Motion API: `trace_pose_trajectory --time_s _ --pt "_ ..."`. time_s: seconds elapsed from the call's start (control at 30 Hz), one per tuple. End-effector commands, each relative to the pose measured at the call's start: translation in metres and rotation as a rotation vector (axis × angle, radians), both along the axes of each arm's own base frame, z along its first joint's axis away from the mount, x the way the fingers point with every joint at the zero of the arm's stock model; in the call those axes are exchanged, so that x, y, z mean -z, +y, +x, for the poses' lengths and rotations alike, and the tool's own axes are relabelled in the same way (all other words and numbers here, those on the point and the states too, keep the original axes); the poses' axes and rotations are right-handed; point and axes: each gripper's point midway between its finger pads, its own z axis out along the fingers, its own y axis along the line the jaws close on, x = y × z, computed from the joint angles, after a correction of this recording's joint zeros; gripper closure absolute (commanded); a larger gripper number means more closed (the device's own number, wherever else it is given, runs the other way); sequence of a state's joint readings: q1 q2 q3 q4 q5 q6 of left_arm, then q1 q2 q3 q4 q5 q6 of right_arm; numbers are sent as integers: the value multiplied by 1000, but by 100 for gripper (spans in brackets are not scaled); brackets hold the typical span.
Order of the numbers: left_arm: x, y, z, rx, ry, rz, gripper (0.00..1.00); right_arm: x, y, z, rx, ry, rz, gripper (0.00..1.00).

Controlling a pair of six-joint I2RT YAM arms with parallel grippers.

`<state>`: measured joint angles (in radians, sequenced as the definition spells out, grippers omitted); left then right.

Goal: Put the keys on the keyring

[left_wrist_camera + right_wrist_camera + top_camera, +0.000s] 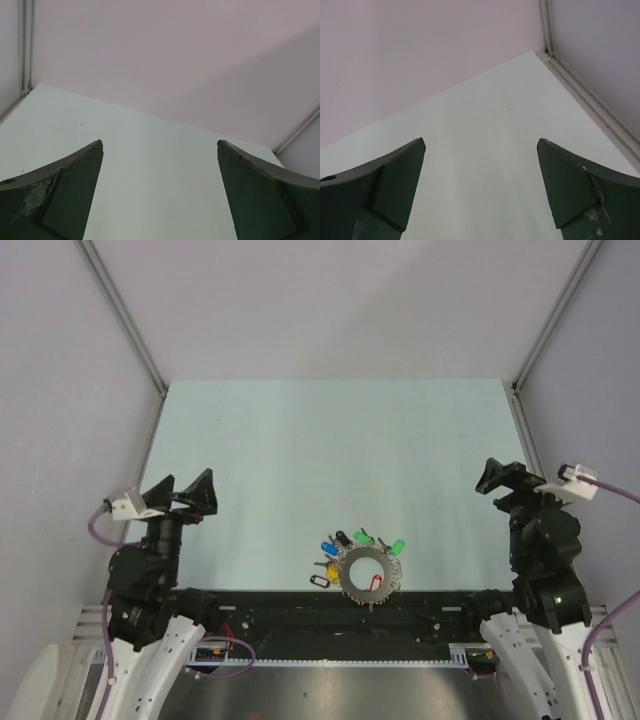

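The left tool (187,487) hangs over the left side of the bench (330,440), jaws spread wide and empty. Near the bench's front edge, about midway, lies the keyring (366,575), with a blue tag (327,546) and green tags (397,545) fanned along its far side. The red-tagged key (377,583) lies inside the ring's opening. I cannot tell whether it is threaded. Well apart at the right, the right tool (505,478) also gapes wide, holding nothing.
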<state>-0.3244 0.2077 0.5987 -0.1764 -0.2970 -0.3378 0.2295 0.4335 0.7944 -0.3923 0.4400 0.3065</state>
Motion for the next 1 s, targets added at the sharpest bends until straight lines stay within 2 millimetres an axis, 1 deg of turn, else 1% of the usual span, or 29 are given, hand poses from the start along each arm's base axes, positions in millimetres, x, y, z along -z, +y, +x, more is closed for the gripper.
trace_pose_trajectory --time_s 0.0,0.03,0.1,0.23,0.43,0.67,0.97 --pt "-7 21 -13 -90 -98 26 0 -4 -22 -27 92 -75 20 0" --pt "-6 21 -15 -89 -104 27 0 -4 -22 -31 89 -86 17 0" --pt "-9 24 -19 -98 -127 22 0 -9 -23 -42 77 -121 16 0" --pt "-7 25 -21 -103 -134 21 0 -13 -26 -51 76 -151 -10 0" --pt "-7 26 -22 -104 -142 38 0 -3 -20 -47 45 -124 -6 0" --pt "-6 24 -20 -97 -141 45 0 -5 -18 -50 31 -136 -14 0" --pt "-4 23 -17 -91 -137 53 0 -4 -13 -48 -1 -130 -30 0"
